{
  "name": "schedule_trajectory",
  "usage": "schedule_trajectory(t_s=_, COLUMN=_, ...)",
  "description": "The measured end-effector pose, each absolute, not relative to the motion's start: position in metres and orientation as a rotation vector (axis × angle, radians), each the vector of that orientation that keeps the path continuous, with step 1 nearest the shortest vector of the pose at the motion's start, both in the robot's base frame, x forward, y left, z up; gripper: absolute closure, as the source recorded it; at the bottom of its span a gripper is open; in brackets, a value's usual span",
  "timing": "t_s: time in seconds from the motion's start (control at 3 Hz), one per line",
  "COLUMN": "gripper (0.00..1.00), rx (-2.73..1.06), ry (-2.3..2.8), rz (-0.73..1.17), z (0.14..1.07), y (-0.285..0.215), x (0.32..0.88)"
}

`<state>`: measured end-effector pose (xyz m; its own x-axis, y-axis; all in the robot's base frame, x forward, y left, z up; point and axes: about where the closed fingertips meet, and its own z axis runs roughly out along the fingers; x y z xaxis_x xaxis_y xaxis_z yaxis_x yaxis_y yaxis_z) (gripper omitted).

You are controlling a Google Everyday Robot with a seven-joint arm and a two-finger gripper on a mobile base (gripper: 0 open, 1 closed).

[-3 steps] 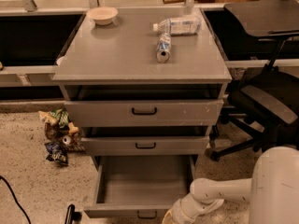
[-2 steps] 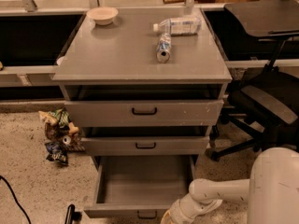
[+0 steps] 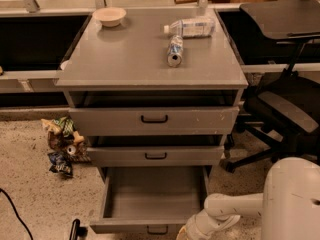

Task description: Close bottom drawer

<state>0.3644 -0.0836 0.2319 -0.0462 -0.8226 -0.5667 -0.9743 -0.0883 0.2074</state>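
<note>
The bottom drawer point(image 3: 150, 199) of the grey cabinet point(image 3: 150, 64) stands pulled far out, its deep grey box empty. Its grey front point(image 3: 120, 227) with a small black loop handle point(image 3: 157, 230) lies at the picture's lower edge. The middle drawer point(image 3: 155, 155) and the top drawer point(image 3: 154, 119) above it are each slightly out. My white arm point(image 3: 235, 206) reaches in from the lower right; its wrist point(image 3: 192, 229) sits by the drawer front's right end. The gripper itself is below the picture's edge, out of view.
On the cabinet top lie a bowl point(image 3: 109, 16), a plastic bottle point(image 3: 191, 27) and a can point(image 3: 174, 50). A black office chair point(image 3: 280, 99) stands at the right. Crumpled snack bags point(image 3: 62, 146) lie on the floor at the left. A black cable point(image 3: 12, 209) runs at lower left.
The arm's wrist has shifted slightly toward the drawer front's right end. The drawer has not visibly moved.
</note>
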Motion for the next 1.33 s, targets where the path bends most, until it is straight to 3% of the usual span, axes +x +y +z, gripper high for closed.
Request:
schedule_trajectory(t_s=0.33, gripper=1.00, rx=-1.962, ry=1.984, rz=0.781, z=0.212, y=-0.109, x=0.365)
schedule_trajectory(t_s=1.33, gripper=0.34, rx=-1.888, ry=2.079, rz=0.700, z=0.174, y=-0.157, x=0.401)
